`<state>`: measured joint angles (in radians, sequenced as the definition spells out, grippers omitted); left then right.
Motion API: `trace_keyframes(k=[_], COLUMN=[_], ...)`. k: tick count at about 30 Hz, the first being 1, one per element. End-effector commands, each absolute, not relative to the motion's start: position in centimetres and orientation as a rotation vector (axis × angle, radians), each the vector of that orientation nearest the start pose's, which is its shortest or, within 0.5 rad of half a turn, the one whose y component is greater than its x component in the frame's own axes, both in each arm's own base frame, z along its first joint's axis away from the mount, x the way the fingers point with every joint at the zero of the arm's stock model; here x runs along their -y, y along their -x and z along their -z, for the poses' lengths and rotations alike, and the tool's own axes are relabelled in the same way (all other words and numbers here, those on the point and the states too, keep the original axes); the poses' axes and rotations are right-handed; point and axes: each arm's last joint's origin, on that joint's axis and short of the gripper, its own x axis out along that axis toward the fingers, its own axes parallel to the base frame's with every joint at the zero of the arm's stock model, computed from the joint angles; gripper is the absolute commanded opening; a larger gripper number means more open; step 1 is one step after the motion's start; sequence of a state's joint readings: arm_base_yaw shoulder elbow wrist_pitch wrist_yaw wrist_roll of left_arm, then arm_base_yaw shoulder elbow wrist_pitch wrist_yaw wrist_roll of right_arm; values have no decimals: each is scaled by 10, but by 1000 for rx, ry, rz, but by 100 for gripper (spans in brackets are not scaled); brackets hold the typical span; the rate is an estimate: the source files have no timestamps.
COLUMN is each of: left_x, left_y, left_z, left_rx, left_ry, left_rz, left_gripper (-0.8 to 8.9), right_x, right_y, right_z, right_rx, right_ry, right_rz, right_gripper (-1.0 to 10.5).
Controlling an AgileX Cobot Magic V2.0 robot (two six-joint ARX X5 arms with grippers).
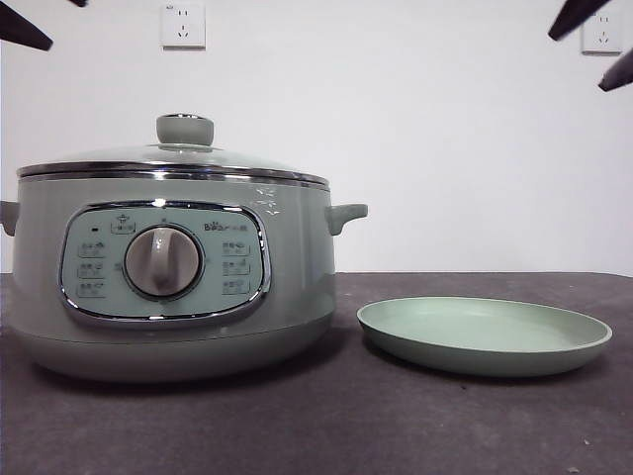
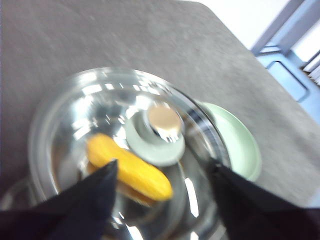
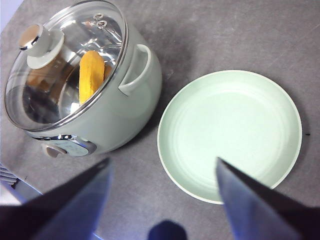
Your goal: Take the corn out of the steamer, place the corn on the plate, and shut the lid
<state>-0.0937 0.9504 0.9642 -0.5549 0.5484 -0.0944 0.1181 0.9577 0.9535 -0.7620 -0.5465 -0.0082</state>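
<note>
Nothing started yet: lid (image 1: 173,158) seated on steamer (image 1: 168,287), corn (image 3: 91,75) lying inside, visible through the glass. Left gripper (image 2: 162,172) still moving in, high and left of the knob (image 2: 162,122), fingers wide, likely going to lift the lid. Right gripper (image 3: 162,167) waiting high over the plate (image 3: 230,132), fingers also wide. Plate bare, just right of the steamer on the dark matte bench (image 1: 326,426). Glossy domed glass, chrome rim, smooth sage body; stubby yellow cob.
</note>
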Motion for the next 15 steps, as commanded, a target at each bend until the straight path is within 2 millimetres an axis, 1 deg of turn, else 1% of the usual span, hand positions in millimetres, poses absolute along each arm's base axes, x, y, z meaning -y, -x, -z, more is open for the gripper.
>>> trace_keyframes(k=[1, 4, 7, 11, 15], left_x=[43, 56, 70, 90, 105], left_y=[-195, -205, -216, -229, -242], left_z=[-345, -351, -351, -343, -329], left_rx=[-525, -532, -560, -599, -644], left_ry=[154, 114, 80, 17, -24], left_rz=[584, 563, 557, 543, 530], left_gripper=[413, 413, 413, 413, 412], right_x=[-36, -36, -36, -36, -36], right_y=[-177, -177, -177, -177, -177], right_z=[-315, -315, -315, -315, -315], right_rx=[-754, -756, -755, -756, -756], right_ry=[-158, -163, -164, -164, -164], right_rz=[-633, -631, -631, -630, -630], right_gripper=[477, 477, 477, 476, 475])
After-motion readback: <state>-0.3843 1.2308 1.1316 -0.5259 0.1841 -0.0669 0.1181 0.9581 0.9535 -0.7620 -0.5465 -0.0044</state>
